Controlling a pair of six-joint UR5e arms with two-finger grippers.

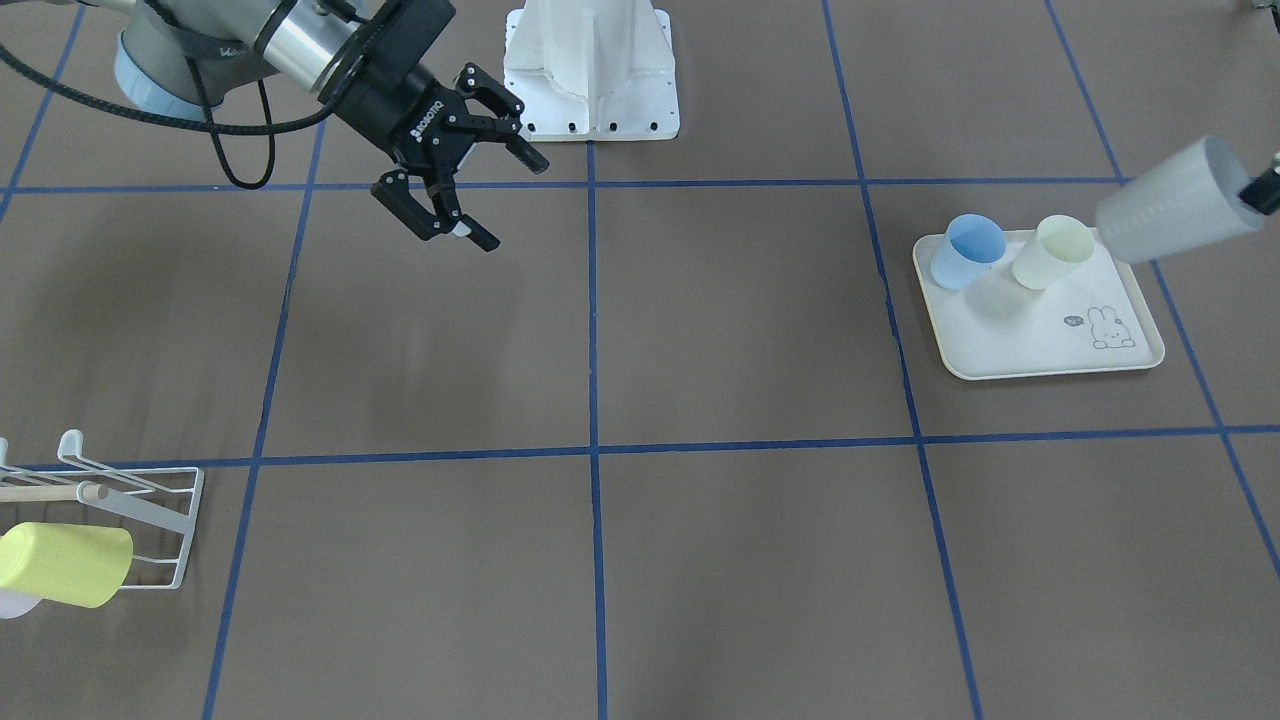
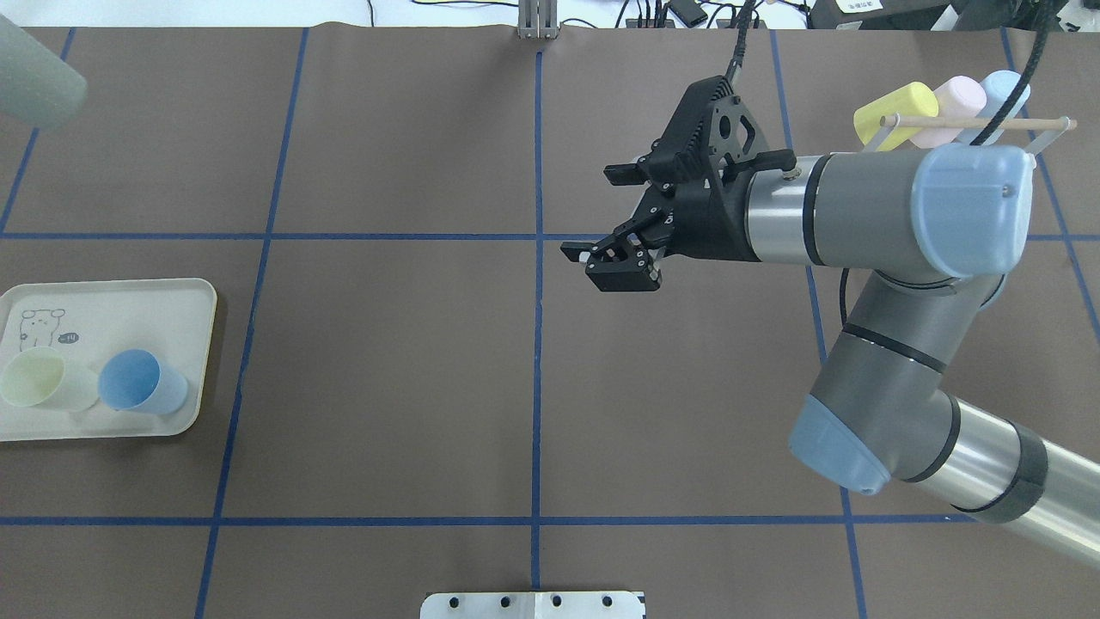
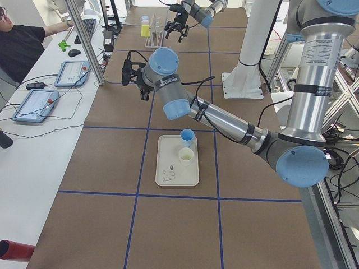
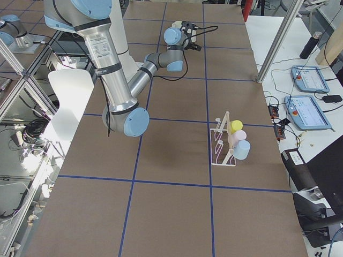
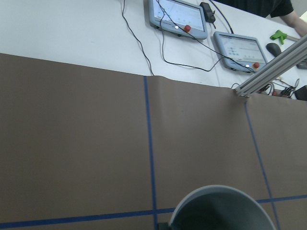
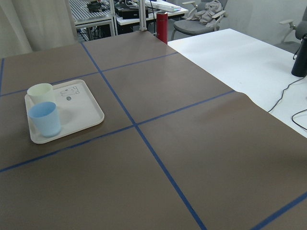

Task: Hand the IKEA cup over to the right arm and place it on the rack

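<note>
A grey IKEA cup hangs tilted in the air above the tray's far corner, with my left gripper shut on its rim at the view's edge. The same cup shows at the overhead view's top left, and its rim fills the bottom of the left wrist view. My right gripper hovers open and empty over the table's middle, its fingers pointing toward the left arm's side. The white wire rack with a wooden rod stands on the right arm's side and carries a yellow cup.
A cream rabbit-print tray holds a blue cup and a pale yellow cup. The rack also bears a pink cup and a blue cup. A person sits at the side bench.
</note>
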